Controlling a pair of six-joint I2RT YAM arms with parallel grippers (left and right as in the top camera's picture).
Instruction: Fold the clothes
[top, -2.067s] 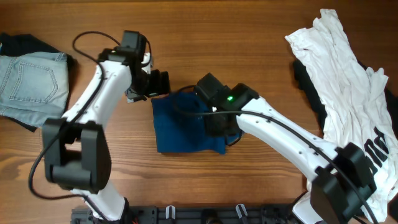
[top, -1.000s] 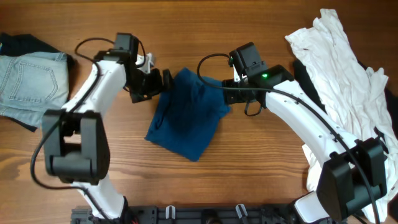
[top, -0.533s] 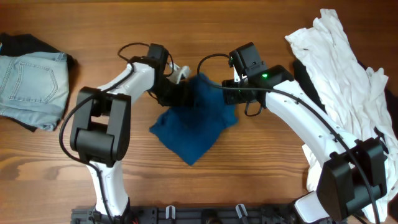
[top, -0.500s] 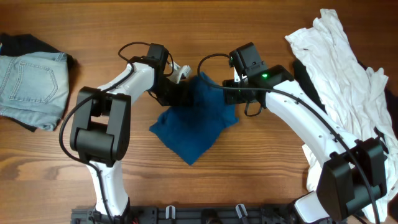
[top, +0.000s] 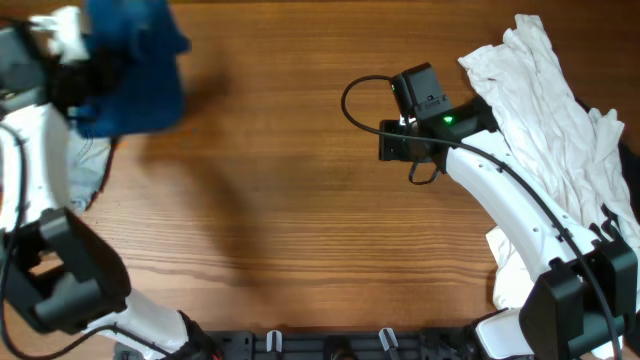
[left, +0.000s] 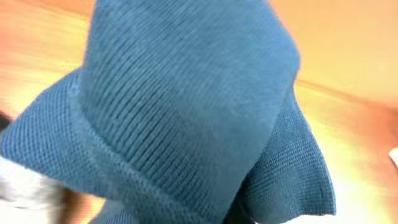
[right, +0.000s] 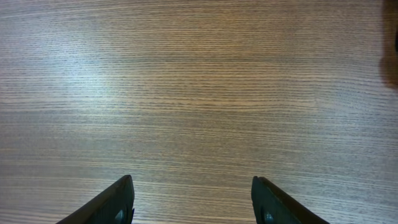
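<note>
One shirt (top: 135, 50) is hanging in your left claw (top: 95, 85), far left of the white t-shirts (top: 560, 110); your right claw (right: 191, 182) is gaping empty beside them.

From overhead we look straight down on the brown wood-grain table (top: 300, 200). Our left wrist view presses close against the dark teal-blue knit shirt (left: 186, 112), visible overhead too. Our right wrist view faces down, near that same tabletop.
</note>
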